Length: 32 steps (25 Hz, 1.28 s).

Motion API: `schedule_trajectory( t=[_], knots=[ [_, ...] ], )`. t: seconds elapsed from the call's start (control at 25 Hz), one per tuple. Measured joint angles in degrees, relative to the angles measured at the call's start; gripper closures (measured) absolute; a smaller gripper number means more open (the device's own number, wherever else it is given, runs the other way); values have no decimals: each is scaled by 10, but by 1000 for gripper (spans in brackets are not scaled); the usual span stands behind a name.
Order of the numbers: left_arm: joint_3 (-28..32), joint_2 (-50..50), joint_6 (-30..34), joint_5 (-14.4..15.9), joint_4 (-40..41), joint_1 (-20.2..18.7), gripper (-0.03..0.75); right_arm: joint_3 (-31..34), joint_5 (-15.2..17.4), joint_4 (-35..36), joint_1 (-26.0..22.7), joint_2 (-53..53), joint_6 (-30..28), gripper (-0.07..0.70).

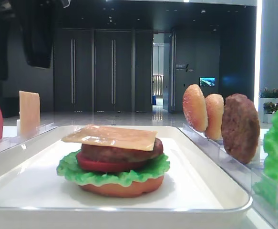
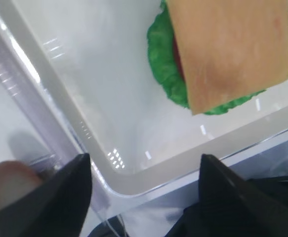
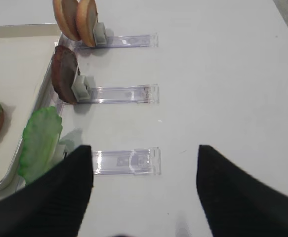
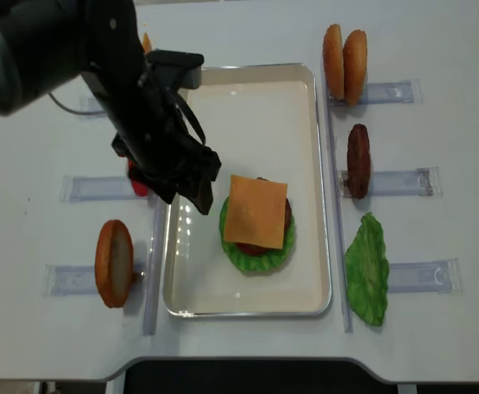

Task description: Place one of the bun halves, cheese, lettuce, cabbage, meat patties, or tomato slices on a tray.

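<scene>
Where the stack sits, slightly toward 6 o'clock of the centre of the tray (image 4: 247, 98), the cheese (image 4: 256, 211) forms the top layer: a thin, flat, glossy square of pale orange-tan, its corners overhanging the round layers below. Under it, the low exterior view shows a rough dark-brown meat patty (image 1: 122, 151), a smooth red tomato slice (image 1: 100, 164), a frilly bright green lettuce (image 1: 111, 175) leaf and a flat orange-brown bun base (image 1: 121, 187).

The tray is white and rectangular, with rounded corners and a raised rim. Bare tray floor lies at 12 o'clock of the stack, with a narrower strip at 6 o'clock.

The left gripper (image 2: 144, 168) hovers over the tray's rim at 9 o'clock of the stack, its dark jaws spread wide and holding nothing. The right gripper (image 3: 144, 163) hangs over the white table (image 4: 436, 49) at 3 o'clock of the tray, jaws likewise apart and empty.

Clear plastic holder racks (image 4: 391, 182) flank both long sides of the tray. At 3 o'clock they carry two speckled domed bun halves (image 4: 343, 53), a second patty (image 4: 358, 161) and a second lettuce leaf (image 4: 366, 268). At 9 o'clock stands another bun half (image 4: 113, 263).
</scene>
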Motion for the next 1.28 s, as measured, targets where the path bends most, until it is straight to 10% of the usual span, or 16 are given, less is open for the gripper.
schedule_trajectory(
  t=[0.12, 0.56, 1.28],
  knots=[
    [-28, 0, -22, 49, 35, 0, 199, 0, 0, 0, 0, 0, 0, 197],
    [-42, -2, -36, 59, 67, 12, 199, 0, 0, 0, 0, 0, 0, 197],
    [-43, -105, 15, 63, 131, 273, 199, 0, 0, 0, 0, 0, 0, 197]
  ],
)
